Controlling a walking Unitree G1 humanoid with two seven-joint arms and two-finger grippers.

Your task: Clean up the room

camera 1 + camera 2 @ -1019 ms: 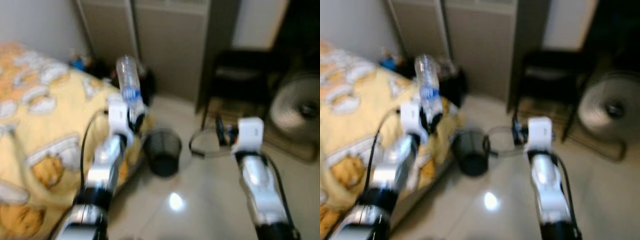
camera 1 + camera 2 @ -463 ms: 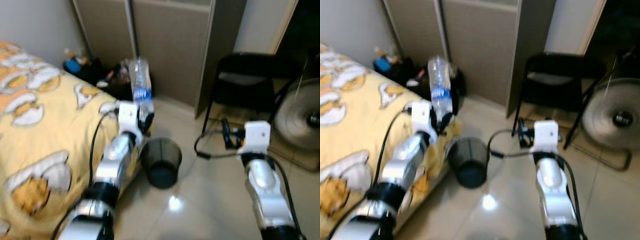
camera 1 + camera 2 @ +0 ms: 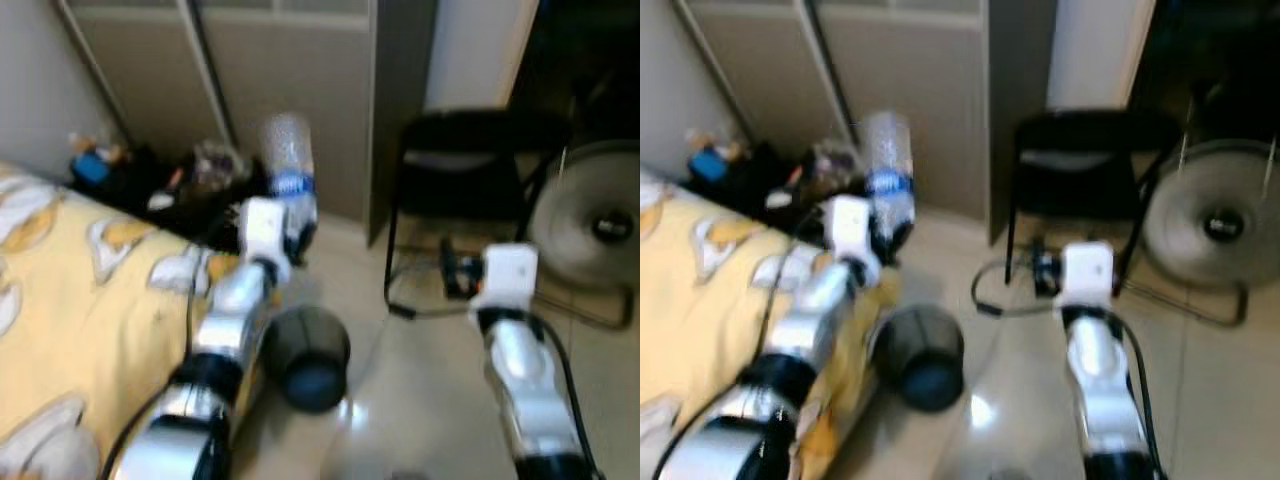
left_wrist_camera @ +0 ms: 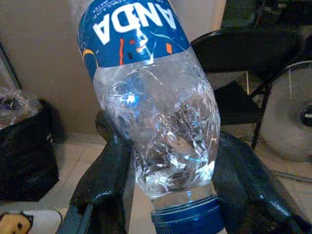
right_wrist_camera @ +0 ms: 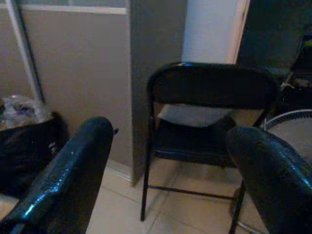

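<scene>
Camera now swung rightward: less yellow bed (image 3: 70, 300), more tiled floor (image 3: 420, 370).

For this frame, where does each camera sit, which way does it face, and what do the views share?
Left and right eye views: on the head, looking forward and down at the bed, wastebasket and folding chair; both silver arms show.
Left wrist view: along the left gripper, fingers clamped on the plastic bottle.
Right wrist view: along the open right gripper, facing the chair.
Shared: the chair appears in all views; the bottle in the head and left wrist views.
</scene>
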